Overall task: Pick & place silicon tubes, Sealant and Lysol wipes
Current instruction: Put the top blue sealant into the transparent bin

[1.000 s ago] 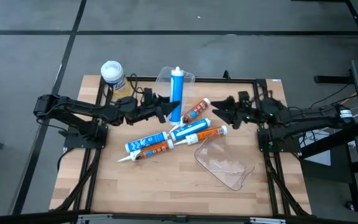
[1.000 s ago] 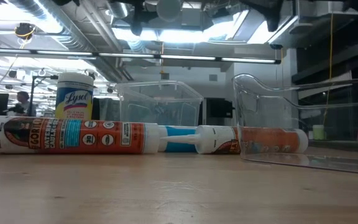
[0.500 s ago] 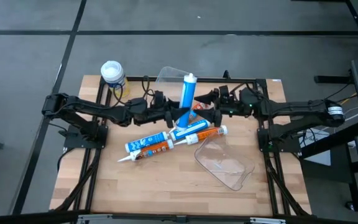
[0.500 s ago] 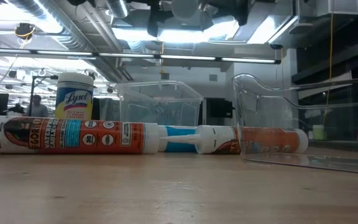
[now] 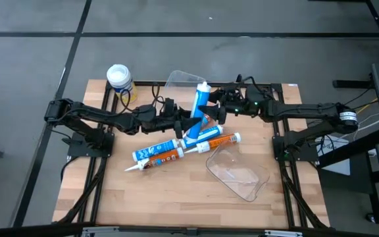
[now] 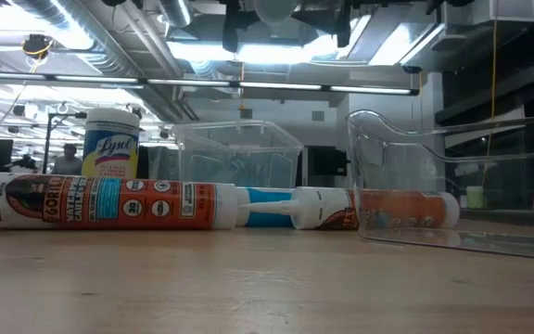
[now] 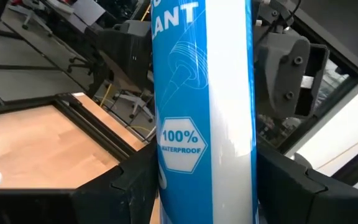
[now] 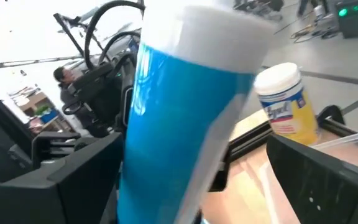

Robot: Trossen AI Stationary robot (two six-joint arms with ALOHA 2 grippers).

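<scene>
Counter [image 5: 143,204]: light wood-plank top, framed by black rails along its left, right and far edges.

Far left corner: Lysol wipes [image 5: 119,79], yellow canister with white lid, standing upright, well apart from the rest.

Middle: orange tubes [image 5: 176,150] lying on their sides in a loose cluster, white nozzles pointing roughly left, some touching each other.

Far middle: clear plastic bin [image 6: 237,172], behind the tubes.

Right of middle, nearer: a second clear plastic container [image 5: 239,172], just beside the tube cluster.
</scene>
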